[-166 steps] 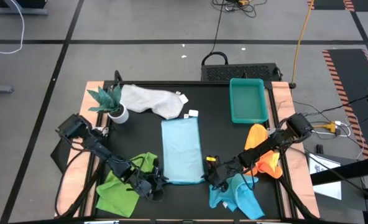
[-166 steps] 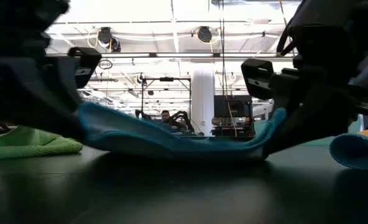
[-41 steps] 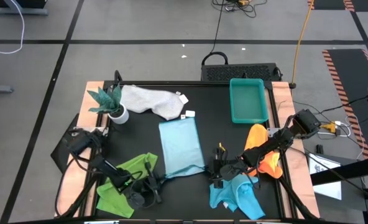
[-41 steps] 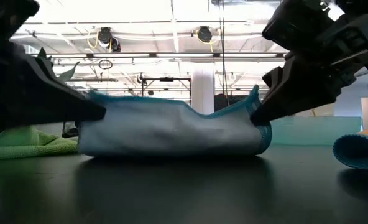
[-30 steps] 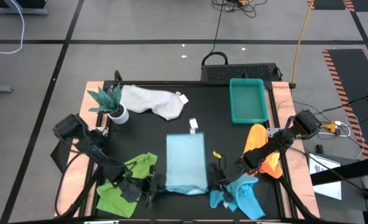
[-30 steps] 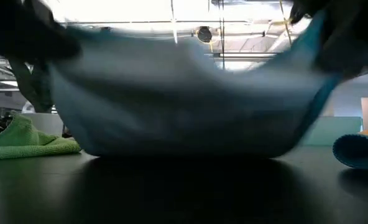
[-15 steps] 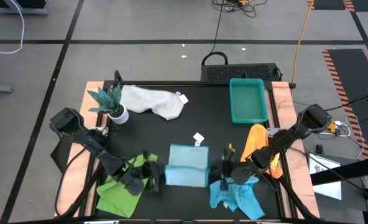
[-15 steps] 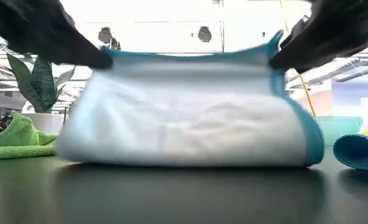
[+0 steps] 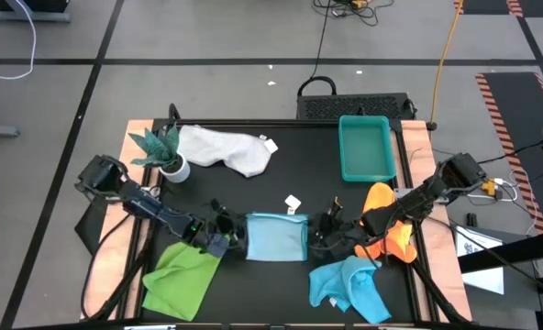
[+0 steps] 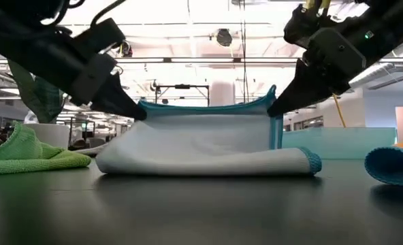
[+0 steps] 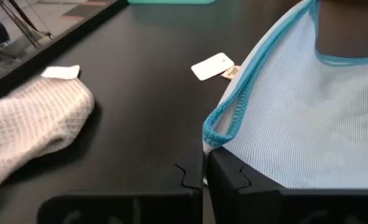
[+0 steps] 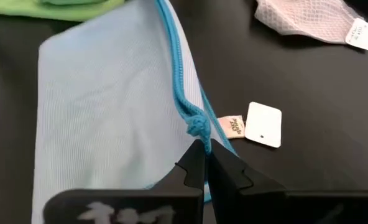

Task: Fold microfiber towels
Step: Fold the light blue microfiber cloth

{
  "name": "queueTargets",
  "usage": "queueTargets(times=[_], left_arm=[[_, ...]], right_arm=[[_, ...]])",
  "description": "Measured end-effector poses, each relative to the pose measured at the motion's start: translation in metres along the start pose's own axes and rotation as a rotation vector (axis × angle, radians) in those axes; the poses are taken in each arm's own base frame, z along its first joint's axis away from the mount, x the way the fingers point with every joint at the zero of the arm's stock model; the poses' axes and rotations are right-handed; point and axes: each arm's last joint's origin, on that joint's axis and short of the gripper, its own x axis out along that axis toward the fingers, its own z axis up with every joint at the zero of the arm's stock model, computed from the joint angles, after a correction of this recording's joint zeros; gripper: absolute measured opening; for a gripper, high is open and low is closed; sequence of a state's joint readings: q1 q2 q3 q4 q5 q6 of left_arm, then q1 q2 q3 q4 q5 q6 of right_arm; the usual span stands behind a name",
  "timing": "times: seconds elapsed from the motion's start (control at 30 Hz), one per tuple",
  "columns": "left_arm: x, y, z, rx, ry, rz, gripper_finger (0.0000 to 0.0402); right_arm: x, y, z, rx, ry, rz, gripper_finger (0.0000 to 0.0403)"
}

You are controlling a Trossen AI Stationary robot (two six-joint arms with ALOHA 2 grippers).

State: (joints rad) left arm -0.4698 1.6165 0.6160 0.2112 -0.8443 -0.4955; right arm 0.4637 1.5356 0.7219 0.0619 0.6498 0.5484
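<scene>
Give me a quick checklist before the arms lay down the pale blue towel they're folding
1. Left gripper shut on a corner of the pale blue towel: ok.
2. Right gripper shut on the other corner: ok.
3. Held edge level between both grippers, low view: ok.
4. Lower layer flat on the table: ok.
5. Paper tag clear of the fold: ok.
6. Edges aligned after the fold: cannot tell.

Grey tiled floor [image 9: 207, 87], bright ceiling lights [image 10: 188, 13] beyond.
</scene>
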Motion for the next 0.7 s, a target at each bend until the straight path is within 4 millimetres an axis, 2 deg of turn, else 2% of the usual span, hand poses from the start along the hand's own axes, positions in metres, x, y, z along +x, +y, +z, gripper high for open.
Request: queueTargets(times=[0.1,0.2,0.27,0.37,0.47,0.57,0.7], left_arm=[[0.0,0.0,-0.001,-0.002,-0.006,-0.024,0.0007],[-0.008,-0.011,0.004,0.031,-0.026,-0.155,0.0014],[-0.02,-0.021,0.015,0.029,-0.075,-0.31,0.0013],[-0.042,-0.034,0.029,0.018,-0.122,-0.59,0.0005],[-0.06,-0.039,0.036,-0.037,-0.132,-0.772,0.0011],[-0.064,-0.04,0.035,-0.062,-0.134,-0.736,0.0016],[-0.052,-0.034,0.025,-0.06,-0.07,-0.572,0.0007]], right_arm=[[0.0,0.0,-0.002,-0.013,0.023,0.02,0.0],[-0.004,0.009,-0.004,-0.062,0.05,0.133,0.0],[-0.009,0.018,-0.004,-0.088,0.065,0.272,0.0],[-0.02,0.036,-0.004,-0.111,0.092,0.573,0.0],[-0.035,0.053,0.002,-0.138,0.016,0.819,0.0],[-0.041,0.058,0.006,-0.125,-0.056,0.813,0.0],[-0.033,0.05,0.0,-0.074,-0.024,0.6,0.0]])
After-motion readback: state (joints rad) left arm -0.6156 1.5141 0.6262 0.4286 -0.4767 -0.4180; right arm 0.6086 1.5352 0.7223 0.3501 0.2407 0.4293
